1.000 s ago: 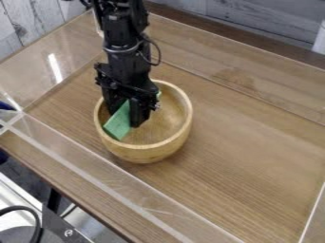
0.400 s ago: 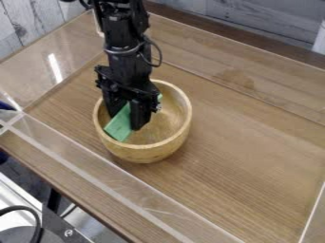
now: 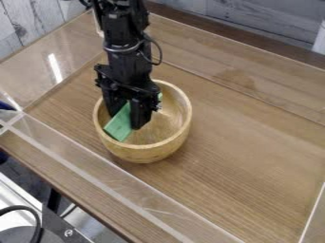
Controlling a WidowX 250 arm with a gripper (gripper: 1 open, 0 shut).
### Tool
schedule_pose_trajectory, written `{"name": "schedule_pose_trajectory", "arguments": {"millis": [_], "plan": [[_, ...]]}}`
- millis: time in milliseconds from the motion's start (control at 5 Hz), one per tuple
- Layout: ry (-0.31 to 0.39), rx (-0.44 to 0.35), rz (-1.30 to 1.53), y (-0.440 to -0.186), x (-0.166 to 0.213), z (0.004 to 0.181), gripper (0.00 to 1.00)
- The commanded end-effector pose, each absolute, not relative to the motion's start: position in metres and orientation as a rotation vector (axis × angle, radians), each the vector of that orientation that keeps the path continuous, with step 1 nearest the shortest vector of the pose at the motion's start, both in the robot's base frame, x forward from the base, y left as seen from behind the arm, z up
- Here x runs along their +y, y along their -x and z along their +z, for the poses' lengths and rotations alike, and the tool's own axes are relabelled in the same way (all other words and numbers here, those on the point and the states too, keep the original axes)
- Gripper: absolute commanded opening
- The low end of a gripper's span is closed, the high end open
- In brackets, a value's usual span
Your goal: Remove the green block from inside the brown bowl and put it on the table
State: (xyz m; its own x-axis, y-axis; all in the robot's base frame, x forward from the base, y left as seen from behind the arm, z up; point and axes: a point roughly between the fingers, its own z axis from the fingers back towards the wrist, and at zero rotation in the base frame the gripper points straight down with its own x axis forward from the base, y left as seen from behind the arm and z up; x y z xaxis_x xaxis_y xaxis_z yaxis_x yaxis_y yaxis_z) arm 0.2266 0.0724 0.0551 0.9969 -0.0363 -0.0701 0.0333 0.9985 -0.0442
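The small flat green block (image 3: 120,124) is being grasped by the black gripper (image 3: 132,116) (pointed straight down) inside the round tan wooden bowl (image 3: 172,142).

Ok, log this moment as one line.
gripper: shut on green block | block: inside brown bowl, not yet on table

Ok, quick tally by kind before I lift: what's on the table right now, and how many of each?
Green block: 1, inside the bowl, at the gripper
Brown bowl: 1, resting on the table
Total: 2 things
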Motion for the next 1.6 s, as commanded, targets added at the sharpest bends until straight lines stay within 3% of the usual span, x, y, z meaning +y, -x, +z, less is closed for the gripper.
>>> {"name": "schedule_pose_trajectory", "arguments": {"millis": [0,800,1400], "plan": [[0.03,0.015,-0.042,-0.233,0.071,0.071,0.0],[0.041,0.017,-0.064,-0.23,0.06,0.072,0.0],[0.055,0.01,-0.05,-0.234,0.057,0.088,0.0]]}}
